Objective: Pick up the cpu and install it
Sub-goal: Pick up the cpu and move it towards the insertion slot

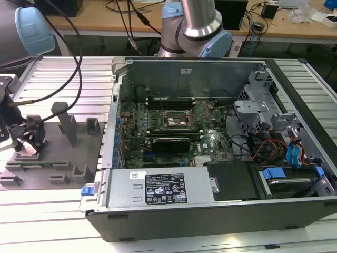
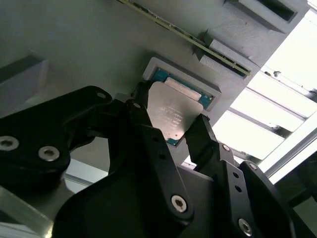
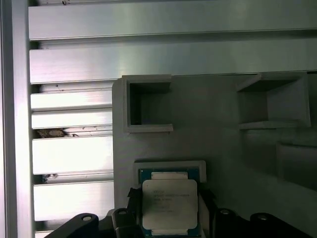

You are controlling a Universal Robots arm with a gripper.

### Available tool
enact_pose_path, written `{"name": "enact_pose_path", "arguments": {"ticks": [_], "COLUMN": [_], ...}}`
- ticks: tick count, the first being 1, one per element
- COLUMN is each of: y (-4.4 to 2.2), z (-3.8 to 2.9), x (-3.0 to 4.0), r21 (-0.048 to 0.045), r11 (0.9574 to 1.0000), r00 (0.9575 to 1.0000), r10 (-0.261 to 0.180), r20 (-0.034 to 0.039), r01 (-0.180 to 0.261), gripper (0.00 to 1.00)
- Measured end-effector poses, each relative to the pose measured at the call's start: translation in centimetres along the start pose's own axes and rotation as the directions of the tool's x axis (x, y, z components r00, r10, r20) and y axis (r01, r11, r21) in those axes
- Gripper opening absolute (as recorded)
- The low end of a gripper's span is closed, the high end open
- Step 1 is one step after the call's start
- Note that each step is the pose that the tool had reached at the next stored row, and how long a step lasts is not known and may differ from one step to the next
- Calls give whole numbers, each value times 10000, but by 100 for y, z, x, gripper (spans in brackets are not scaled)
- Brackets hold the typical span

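The cpu (image 2: 172, 113), a flat square chip with a pale silver top and a teal rim, lies at its shallow pocket in the grey fixture block (image 2: 74, 44). In both wrist views my gripper (image 2: 171, 120) has its black fingers (image 2: 143, 116) pressed against two opposite edges of the chip. The first wrist view has the cpu (image 3: 170, 204) between the gripper (image 3: 170, 199) tips, over the pocket. In the exterior view the gripper (image 1: 27, 138) hangs over the grey fixture block (image 1: 58, 158) at the exterior view's left. The motherboard's black socket frame (image 1: 176, 122) sits inside the open computer case (image 1: 210, 211).
Grey posts and holders (image 1: 67, 124) rise from the fixture block beside the gripper. A long memory-like strip (image 2: 188, 39) lies in a slot near the pocket. The block rests on ribbed aluminium table slats (image 3: 69, 153). Cables (image 1: 79, 63) trail from the arm. Drive cages and wiring (image 1: 284, 147) fill the case's far side.
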State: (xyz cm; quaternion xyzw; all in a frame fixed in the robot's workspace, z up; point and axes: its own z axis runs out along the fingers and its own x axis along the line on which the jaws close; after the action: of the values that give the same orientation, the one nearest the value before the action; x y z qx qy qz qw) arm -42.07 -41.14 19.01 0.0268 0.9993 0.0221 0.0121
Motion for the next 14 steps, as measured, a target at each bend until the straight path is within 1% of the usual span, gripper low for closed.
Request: {"name": "enact_pose_path", "arguments": {"ticks": [2,4,5,7,8,9,10,12,14], "y": [1,2,4,7,9,11,11,11,9], "z": [-7,-41,-89,-155,-209,-237,-246,-244,-199], "x": [-1,-1,-2,-4,-5,-6,-6,-6,-5], "r21": [-1,-1,0,0,0,0,0,-1,0], "r11": [10000,10000,10000,10000,10000,10000,10000,10000,10000], "r00": [10000,10000,10000,10000,10000,10000,10000,10000,10000], "r10": [0,0,0,-1,0,0,0,-1,-1], "r20": [2,1,1,0,0,1,1,2,1], "r01": [0,0,0,1,0,0,0,1,1], "gripper": [54,54,54,54,54,54,54,54,54]}}
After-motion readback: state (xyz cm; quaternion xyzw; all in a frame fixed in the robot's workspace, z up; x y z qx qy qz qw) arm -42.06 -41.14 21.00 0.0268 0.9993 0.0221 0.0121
